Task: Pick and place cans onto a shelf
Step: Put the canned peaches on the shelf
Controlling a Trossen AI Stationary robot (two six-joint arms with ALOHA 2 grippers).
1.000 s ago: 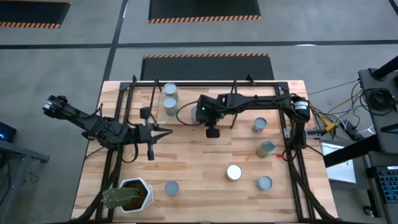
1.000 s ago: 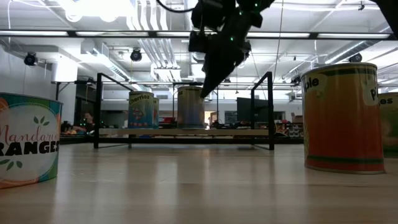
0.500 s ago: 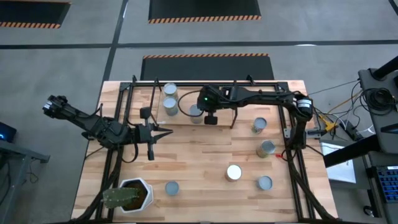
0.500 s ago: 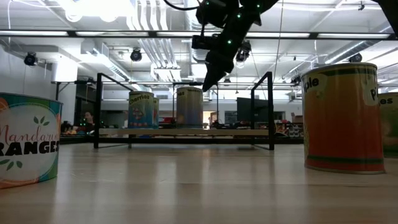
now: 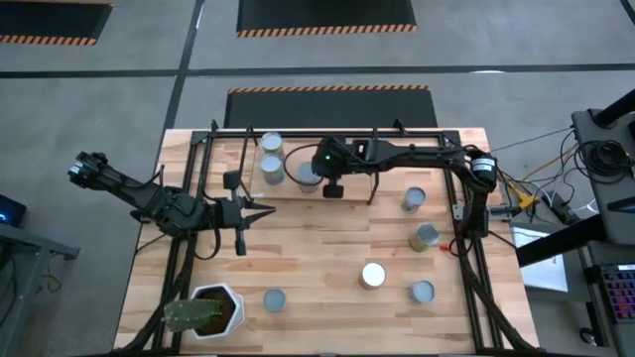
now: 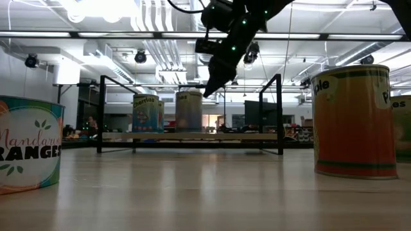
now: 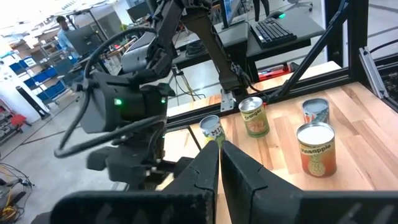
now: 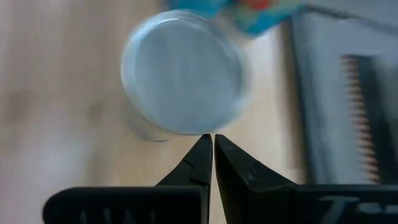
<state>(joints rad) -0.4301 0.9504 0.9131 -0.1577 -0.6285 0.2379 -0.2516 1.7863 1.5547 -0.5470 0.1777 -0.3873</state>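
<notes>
High view: right claw (image 5: 332, 188), fingers clenched together and empty, is hovering over the shelf (image 5: 347, 188), with a can (image 5: 309, 174) sitting just beside it at eight o'clock.

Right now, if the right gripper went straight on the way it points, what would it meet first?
Probably the silver-topped can on the shelf: the shut right gripper points at its near rim, though the height gap is unclear.
</notes>
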